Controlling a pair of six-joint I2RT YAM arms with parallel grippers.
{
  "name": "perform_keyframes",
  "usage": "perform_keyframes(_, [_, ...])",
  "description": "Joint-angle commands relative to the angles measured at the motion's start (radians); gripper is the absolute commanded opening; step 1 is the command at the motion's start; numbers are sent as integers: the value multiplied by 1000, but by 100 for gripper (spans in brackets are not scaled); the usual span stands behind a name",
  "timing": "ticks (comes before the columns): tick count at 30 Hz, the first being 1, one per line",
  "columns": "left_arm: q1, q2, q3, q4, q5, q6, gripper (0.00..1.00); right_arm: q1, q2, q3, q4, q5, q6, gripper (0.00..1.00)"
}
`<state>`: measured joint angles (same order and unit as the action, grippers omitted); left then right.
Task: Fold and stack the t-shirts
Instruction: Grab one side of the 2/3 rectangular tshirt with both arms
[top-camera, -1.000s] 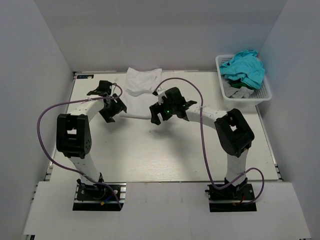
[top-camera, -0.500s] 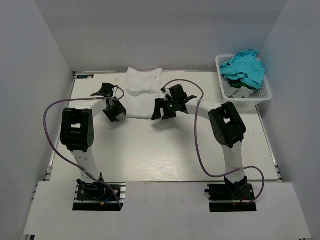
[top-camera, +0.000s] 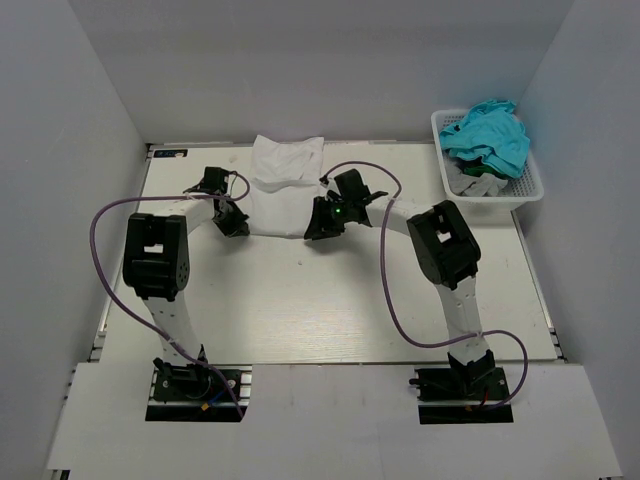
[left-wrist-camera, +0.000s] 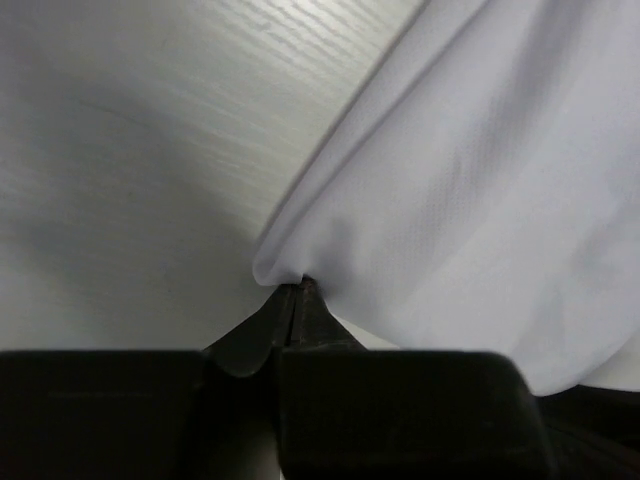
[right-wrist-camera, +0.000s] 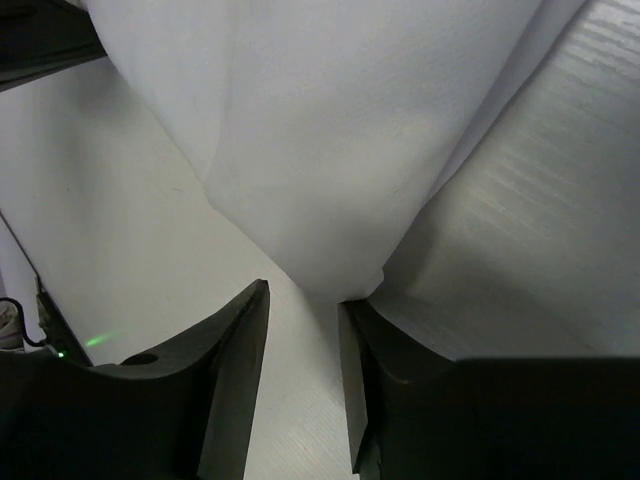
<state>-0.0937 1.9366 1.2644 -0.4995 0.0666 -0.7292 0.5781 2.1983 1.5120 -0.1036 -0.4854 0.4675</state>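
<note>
Both arms work the white t-shirt (top-camera: 283, 185), which lies spread at 12 o'clock on the table (top-camera: 330, 300), its collar end toward the back wall. Within the last second the two pincers have come down toward the table. A second ago they stood open and a little higher by the shirt's near edge; now they sit just beside its near corners, and both elbows have swung forward.

The left gripper (top-camera: 236, 224), at the shirt's 8 o'clock corner, is pressed together on a small fold of white cloth, as the left wrist view shows plainly. The right gripper (top-camera: 318, 226), at the 4 o'clock corner, has its fingers spread. In the right wrist view a corner of the cloth hangs at the mouth of the gap, with neither finger clamping it.

This suggests the near hem is being gripped, with the right side's hold still to come. The shirt is not yet a tidy folded packet, so several folds appear to remain.

At 2 o'clock, well apart from the arms, a white basket (top-camera: 535, 185) holds a heap of teal clothing (top-camera: 490, 135), untouched. The stacking, by this evidence, has not begun.
</note>
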Motion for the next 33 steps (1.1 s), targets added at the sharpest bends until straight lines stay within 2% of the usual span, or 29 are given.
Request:
perform_keyframes(1, [2, 22, -5, 19, 16, 4, 8, 0, 40, 48, 16, 13, 10, 39])
perform_keyframes(2, [2, 22, -5, 19, 16, 4, 3, 5, 43, 56, 16, 14, 14, 33])
perform_keyframes(3, [2, 22, -5, 19, 16, 4, 0, 3, 43, 53, 21, 14, 13, 32])
perform_keyframes(6, [2, 32, -5, 32, 16, 4, 0, 2, 49, 59, 39, 36, 19, 23])
perform_keyframes(8, [2, 10, -5, 41, 16, 4, 0, 0, 57, 66, 39, 34, 25, 11])
perform_keyframes(9, [-9, -2, -20, 56, 16, 4, 0, -3, 57, 62, 41, 31, 25, 0])
perform_keyframes(15, [-18, -134, -123, 131, -17, 4, 0, 3, -6, -12, 77, 22, -21, 0])
perform_keyframes(23, [-18, -333, -273, 141, 4, -44, 0, 28, -291, -315, 180, 28, -159, 0])
perform_keyframes(29, [-31, -549, -375, 66, 174, -65, 0, 51, -469, -392, 19, -38, -239, 0])
perform_keyframes(33, [-40, -711, -427, -6, 231, -75, 0, 62, -659, -450, -45, -36, -236, 0])
